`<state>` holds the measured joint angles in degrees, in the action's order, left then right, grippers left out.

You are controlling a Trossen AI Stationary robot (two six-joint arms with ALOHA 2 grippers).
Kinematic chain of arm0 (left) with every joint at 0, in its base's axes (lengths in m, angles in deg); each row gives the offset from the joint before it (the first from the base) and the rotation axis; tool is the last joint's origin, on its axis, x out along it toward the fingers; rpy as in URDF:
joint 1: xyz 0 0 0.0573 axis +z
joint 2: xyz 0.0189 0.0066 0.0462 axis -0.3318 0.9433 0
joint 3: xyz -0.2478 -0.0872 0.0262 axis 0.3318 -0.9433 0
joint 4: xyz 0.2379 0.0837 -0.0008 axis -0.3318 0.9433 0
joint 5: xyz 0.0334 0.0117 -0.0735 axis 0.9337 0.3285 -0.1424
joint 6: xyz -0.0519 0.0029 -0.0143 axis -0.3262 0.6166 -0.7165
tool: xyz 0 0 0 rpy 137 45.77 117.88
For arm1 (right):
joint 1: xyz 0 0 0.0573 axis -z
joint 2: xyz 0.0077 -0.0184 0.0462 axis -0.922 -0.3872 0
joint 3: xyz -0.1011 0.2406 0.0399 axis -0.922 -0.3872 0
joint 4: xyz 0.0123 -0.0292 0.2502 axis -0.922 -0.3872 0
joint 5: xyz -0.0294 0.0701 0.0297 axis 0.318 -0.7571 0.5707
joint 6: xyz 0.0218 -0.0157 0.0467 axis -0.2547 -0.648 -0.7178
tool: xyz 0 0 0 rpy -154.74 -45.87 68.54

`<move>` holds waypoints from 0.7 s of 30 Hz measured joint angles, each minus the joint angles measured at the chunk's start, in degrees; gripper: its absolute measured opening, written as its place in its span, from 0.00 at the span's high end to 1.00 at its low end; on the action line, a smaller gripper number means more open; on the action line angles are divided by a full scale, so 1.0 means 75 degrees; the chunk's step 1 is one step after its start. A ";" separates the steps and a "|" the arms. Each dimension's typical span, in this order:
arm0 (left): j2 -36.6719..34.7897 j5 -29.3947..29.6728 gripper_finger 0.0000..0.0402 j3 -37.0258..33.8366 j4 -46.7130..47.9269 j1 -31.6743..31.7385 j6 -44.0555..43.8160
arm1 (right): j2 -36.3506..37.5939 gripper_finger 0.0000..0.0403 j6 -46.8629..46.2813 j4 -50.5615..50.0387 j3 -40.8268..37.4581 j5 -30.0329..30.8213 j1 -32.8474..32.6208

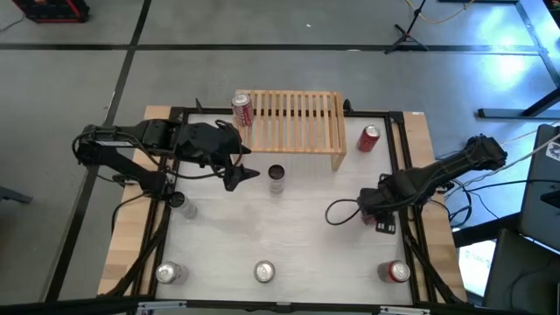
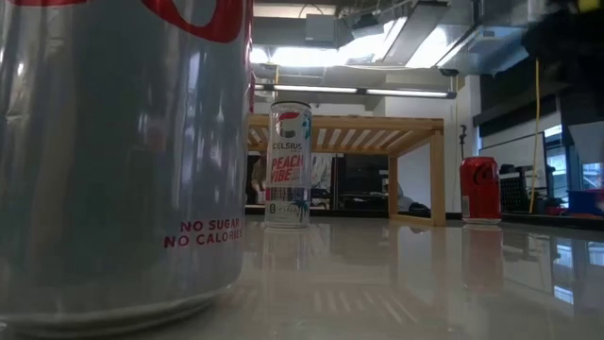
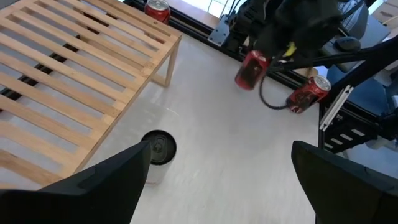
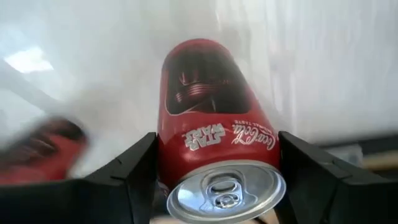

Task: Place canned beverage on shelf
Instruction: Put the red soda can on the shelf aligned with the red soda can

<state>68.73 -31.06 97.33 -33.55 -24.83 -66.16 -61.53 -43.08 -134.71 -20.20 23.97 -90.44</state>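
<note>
The shelf point(image 1: 297, 121) is a light-wood slatted rack at the table's far middle, also seen in the low view point(image 2: 344, 127). My right gripper point(image 1: 374, 213) is at the table's right side, pointing down and shut on a red cola can point(image 4: 214, 124); the left wrist view shows this can point(image 3: 252, 68) under that gripper. My left gripper point(image 1: 243, 171) hovers open left of centre, above and beside a slim white can point(image 1: 276, 179) that stands upright on its base. Nothing is between the left gripper's point(image 3: 224, 186) fingers. My right gripper pinches the red can between its two fingers, one on each side of the can's wall just below the top rim point(image 4: 163, 163). The fingers come from above, pointing down along the upright can. Whether the can's base is clear of the table I cannot tell.
A red-and-white can point(image 1: 242, 109) stands at the shelf's left far corner and a red can point(image 1: 370, 138) just right of the shelf. More cans stand along the near edge point(image 1: 264, 272), point(image 1: 398, 272), point(image 1: 169, 273) and at the left point(image 1: 181, 204). Black rails point(image 1: 404, 157) frame the table.
</note>
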 joint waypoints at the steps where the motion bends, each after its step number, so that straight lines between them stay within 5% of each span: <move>1: 0.0009 0.0001 0.06 -0.0031 0.0005 -0.0002 0.0023 | -0.0084 0.36 0.0000 0.0121 0.0166 0.0087 0.0000; 10: 0.0028 -0.0074 0.06 -0.1117 -0.0271 -0.0693 0.0074 | -0.1776 0.36 0.0700 0.0276 0.1821 0.0540 0.0000; 21: 0.0023 -0.0022 0.06 -0.2117 -0.1163 -0.1876 -0.0058 | -0.4107 0.36 0.1010 -0.0237 0.3759 0.0168 0.0364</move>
<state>68.90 -31.23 81.46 -42.27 -38.91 -66.60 -92.33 -35.50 -136.48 7.99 25.23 -87.71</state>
